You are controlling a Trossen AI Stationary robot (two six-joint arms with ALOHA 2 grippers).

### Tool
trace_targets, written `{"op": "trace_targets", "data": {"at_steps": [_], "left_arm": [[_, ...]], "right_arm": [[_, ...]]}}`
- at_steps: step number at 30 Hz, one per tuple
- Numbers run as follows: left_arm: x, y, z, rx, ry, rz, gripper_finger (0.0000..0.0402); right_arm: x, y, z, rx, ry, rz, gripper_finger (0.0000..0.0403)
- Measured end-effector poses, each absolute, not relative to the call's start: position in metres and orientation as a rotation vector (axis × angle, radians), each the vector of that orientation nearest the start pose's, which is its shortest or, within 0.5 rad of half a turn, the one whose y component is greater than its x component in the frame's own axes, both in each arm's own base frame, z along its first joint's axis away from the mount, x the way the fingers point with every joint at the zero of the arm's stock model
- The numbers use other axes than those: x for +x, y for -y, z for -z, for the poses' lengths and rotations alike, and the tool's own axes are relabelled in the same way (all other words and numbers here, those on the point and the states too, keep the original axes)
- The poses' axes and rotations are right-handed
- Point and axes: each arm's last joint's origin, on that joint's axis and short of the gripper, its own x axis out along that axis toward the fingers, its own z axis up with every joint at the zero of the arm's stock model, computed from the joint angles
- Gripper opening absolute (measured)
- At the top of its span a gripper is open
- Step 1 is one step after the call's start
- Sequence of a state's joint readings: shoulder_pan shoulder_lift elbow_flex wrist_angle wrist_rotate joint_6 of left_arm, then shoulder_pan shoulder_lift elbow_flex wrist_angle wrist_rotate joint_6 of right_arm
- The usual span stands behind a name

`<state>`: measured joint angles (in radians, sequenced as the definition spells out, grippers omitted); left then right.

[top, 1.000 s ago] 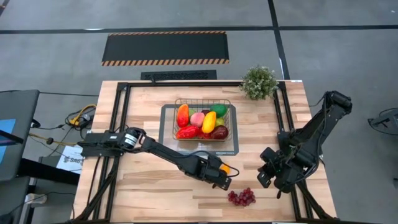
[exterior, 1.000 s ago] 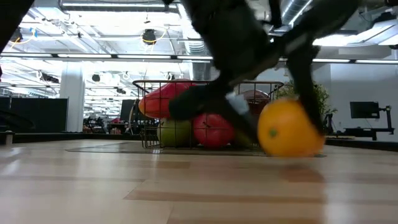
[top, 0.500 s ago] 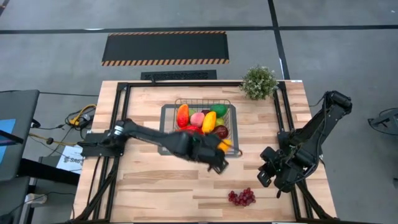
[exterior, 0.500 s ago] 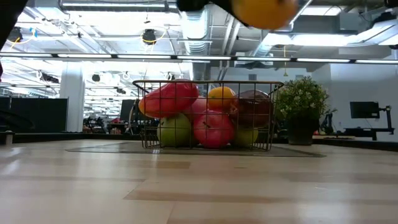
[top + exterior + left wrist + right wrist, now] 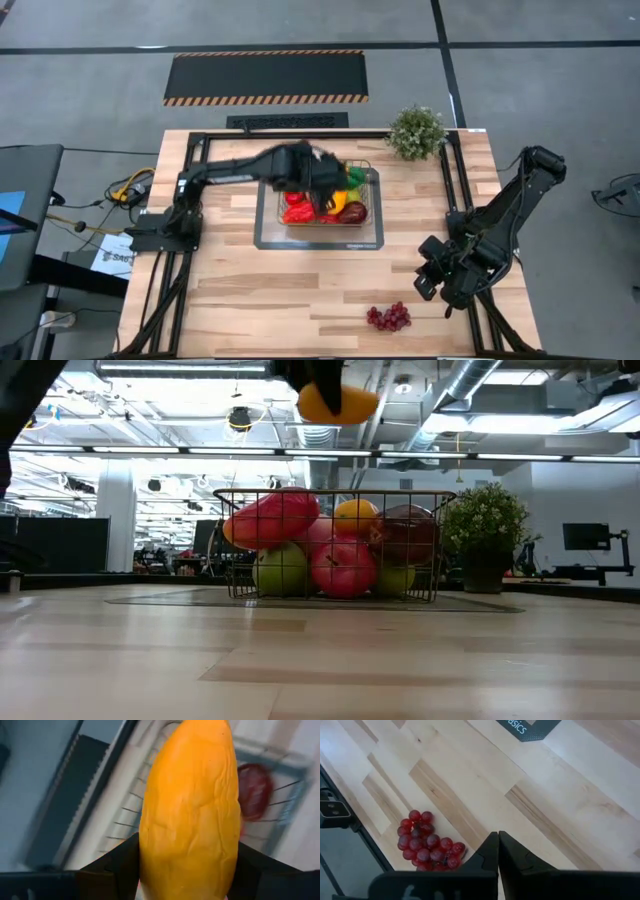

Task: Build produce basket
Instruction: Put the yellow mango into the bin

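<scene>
My left gripper (image 5: pixel 328 185) is high over the wire mesh basket (image 5: pixel 370 200) and shut on an orange toy fruit (image 5: pixel 338 403), which fills the left wrist view (image 5: pixel 190 810). The basket stands on a flat grey tray (image 5: pixel 268 236) and holds several glossy red, green, yellow and maroon fruits (image 5: pixel 340 565). A purple grape bunch (image 5: pixel 388 317) lies on the table near its near edge and also shows in the right wrist view (image 5: pixel 427 842). My right gripper (image 5: pixel 432 283) waits shut and empty to the right of the grapes (image 5: pixel 498 851). My left gripper pinches the orange fruit between its two fingers (image 5: pixel 117 865), one on each long side of the fruit (image 5: pixel 150 855). In the low view the gripper is above the fruit. The fruit hangs below it, lifted clear, well above the basket's rim (image 5: pixel 330 493).
A bushy green potted plant (image 5: pixel 416 130) stands at the table's far right, beside the basket. A black frame rail (image 5: pixel 455 190) runs along the table's right side. Bare wood lies between the tray and the near edge.
My left gripper has lifted the orange fruit off the table near the grapes and carried it up and toward the far edge, until it is over the basket. The fruit has stayed in the shut fingers. The right arm has kept still.
</scene>
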<state>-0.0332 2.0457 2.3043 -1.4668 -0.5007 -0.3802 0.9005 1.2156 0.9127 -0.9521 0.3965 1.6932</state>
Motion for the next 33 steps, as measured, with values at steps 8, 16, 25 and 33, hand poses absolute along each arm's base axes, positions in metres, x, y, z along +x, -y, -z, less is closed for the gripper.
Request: {"op": "trace_targets", "data": {"at_steps": [8, 16, 25, 33], "left_arm": [[0.395, -0.069, -0.358, 0.199, -1.233, -0.479, 0.0203], [0.398, -0.095, -0.318, 0.248, -1.352, -0.288, 0.0203], [0.401, -0.11, -0.274, 0.226, -1.377, -0.291, 0.0203], [0.393, -0.121, -0.258, 0.161, -1.431, -0.356, 0.0203]], "right_arm": [[0.139, -0.158, -0.246, 0.776, -0.99, 0.464, 0.0019], [0.139, -0.158, -0.246, 0.801, -0.985, 0.477, 0.0022], [0.14, -0.158, -0.246, 0.806, -0.983, 0.474, 0.002], [0.14, -0.158, -0.246, 0.816, -0.981, 0.479, 0.0021]]}}
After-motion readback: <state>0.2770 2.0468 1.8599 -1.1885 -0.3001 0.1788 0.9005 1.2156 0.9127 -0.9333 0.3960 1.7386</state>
